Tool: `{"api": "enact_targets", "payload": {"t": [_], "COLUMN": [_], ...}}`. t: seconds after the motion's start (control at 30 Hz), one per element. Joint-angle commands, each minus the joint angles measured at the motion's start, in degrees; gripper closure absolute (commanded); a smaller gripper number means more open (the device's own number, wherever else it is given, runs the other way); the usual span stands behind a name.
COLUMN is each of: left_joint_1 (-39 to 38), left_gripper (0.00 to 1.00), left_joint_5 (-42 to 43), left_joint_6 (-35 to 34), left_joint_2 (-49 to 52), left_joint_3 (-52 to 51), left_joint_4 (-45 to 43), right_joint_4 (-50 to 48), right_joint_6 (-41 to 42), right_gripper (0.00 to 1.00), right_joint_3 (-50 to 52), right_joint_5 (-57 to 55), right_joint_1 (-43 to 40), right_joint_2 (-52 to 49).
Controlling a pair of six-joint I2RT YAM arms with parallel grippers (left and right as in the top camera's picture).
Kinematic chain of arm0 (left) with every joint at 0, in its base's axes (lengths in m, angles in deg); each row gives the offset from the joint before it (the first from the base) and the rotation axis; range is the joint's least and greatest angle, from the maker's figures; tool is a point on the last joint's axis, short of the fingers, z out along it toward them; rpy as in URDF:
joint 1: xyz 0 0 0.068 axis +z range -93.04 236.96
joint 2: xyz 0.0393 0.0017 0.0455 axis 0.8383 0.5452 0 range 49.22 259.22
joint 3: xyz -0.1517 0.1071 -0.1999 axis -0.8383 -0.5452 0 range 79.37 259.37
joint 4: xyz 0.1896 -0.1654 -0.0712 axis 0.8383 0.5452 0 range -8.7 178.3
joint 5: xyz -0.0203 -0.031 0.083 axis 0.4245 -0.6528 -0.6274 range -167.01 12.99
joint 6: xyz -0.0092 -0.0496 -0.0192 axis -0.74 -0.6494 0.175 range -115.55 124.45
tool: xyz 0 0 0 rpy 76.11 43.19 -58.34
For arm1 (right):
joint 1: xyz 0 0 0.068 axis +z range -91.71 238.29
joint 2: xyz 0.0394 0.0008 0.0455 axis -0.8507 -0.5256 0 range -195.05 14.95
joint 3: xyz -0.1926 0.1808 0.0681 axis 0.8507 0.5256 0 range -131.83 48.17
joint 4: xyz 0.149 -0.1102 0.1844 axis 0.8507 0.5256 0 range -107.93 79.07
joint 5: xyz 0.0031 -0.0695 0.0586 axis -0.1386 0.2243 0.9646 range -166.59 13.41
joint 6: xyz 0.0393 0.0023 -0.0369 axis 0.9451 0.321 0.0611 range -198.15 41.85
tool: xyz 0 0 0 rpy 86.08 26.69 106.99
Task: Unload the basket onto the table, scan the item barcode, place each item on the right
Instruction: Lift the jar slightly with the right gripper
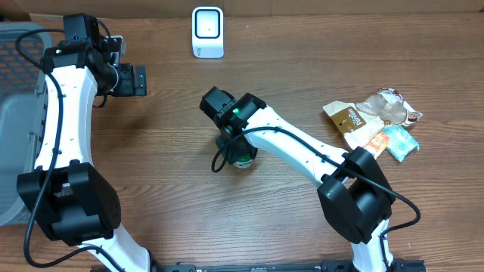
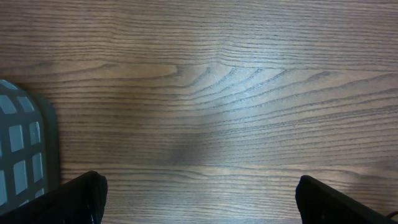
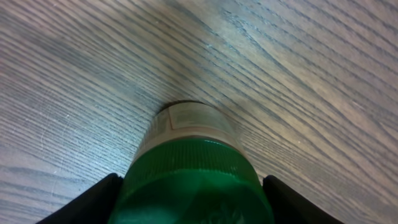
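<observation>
Bottle [image 3: 186,124] with a green cap [image 3: 193,180] stands near the middle of the wooden table [image 1: 174,174], apparently upright with the cap uppermost; a pale label runs round it just below the cap. The right hand [image 3: 191,190] is directly over it, pointing down; its two dark fingers [image 3: 93,199] stand one on each side of the cap and close against it; whether they press the cap or only flank it I cannot tell. From overhead the right arm reaches in from the near right corner and covers most of the bottle, so only a bit of green shows under the wrist.

The left hand [image 2: 199,186] is at the far left of the table, well apart from the bottle; its fingers are spread wide with only bare wood between them. A grey basket [image 2: 18,149] with a gridded wall sits at the left edge, just beside that hand in the wrist view.

A white scanner [image 1: 207,32] stands at the far edge of the table, beyond the bottle and apart from it; a small heap of snack packets [image 1: 374,121] lies on the right side of the table, clear of both arms.
</observation>
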Motion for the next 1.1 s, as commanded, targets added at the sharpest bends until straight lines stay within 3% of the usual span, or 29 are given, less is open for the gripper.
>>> {"api": "enact_targets", "payload": {"t": [0.0, 0.33, 0.73, 0.93, 1.07], "left_joint_1": [0.11, 0.11, 0.11, 0.11, 0.11], "left_gripper": [0.00, 0.00, 0.00, 0.00, 0.00], "left_joint_5": [-0.33, -0.33, -0.33, -0.33, -0.33], "left_joint_6": [1.09, 1.09, 1.09, 1.09, 1.09], "left_joint_2": [-0.46, -0.46, -0.46, -0.46, -0.46], "left_joint_3": [0.59, 0.59, 0.59, 0.59, 0.59], "left_joint_4": [-0.09, -0.11, -0.11, -0.09, -0.11], "right_joint_4": [-0.20, -0.74, -10.43, -10.29, -9.31], "right_joint_6": [-0.28, -0.33, -3.78, -3.21, -2.86], "right_gripper": [0.38, 0.42, 0.46, 0.31, 0.28], "right_joint_3": [0.72, -1.18, -1.51, -1.53, -1.68], "right_joint_5": [-1.09, -3.34, -5.46, -3.58, -3.34], "right_joint_1": [-0.22, -4.59, -8.33, -8.72, -9.25], "right_joint_2": [-0.39, -0.39, -0.39, -0.39, -0.39]}}
